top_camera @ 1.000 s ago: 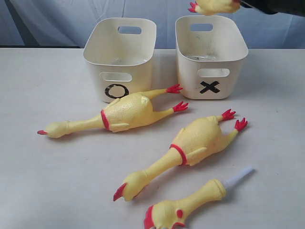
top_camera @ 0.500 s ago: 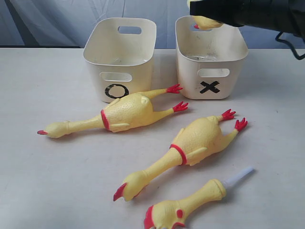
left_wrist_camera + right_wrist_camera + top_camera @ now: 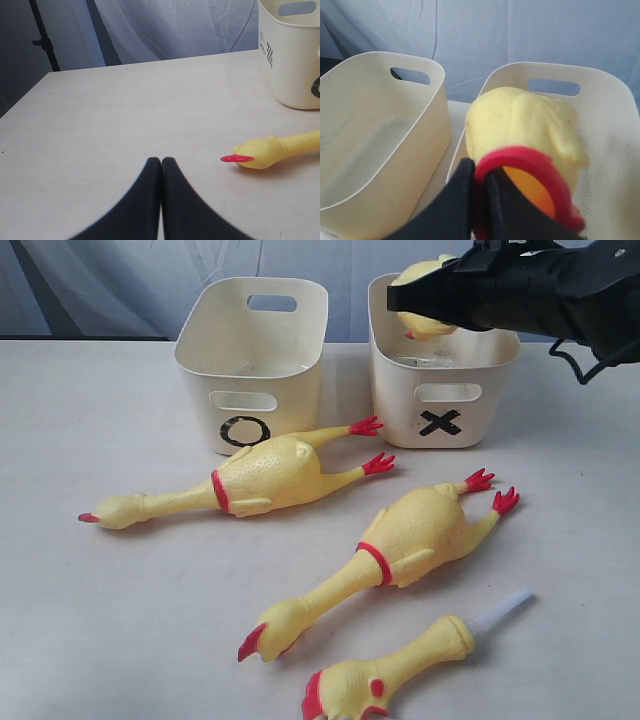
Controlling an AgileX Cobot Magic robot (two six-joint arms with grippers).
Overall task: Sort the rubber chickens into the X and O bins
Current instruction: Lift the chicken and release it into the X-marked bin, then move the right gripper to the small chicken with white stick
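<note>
My right gripper (image 3: 480, 167) is shut on the red rim of a yellow rubber chicken piece (image 3: 525, 125) and holds it over the X bin (image 3: 615, 115). In the exterior view that chicken (image 3: 425, 320) hangs partly inside the X bin (image 3: 440, 390), half hidden by the black arm. The O bin (image 3: 250, 370) stands to its left. Two long chickens (image 3: 260, 475) (image 3: 410, 535) and a short one ending in a white tube (image 3: 390, 675) lie on the table. My left gripper (image 3: 161, 161) is shut and empty, near a chicken's red beak (image 3: 237, 159).
The white table (image 3: 100, 590) carries everything. A pale curtain (image 3: 175, 25) hangs behind it, and a black stand (image 3: 42, 35) rises past the table's far corner in the left wrist view. The O bin (image 3: 290, 65) stands beyond the beaked head.
The right arm has come down and leftward with the chicken, from above the X bin's rim to partly inside it. The chickens on the table have not moved.
</note>
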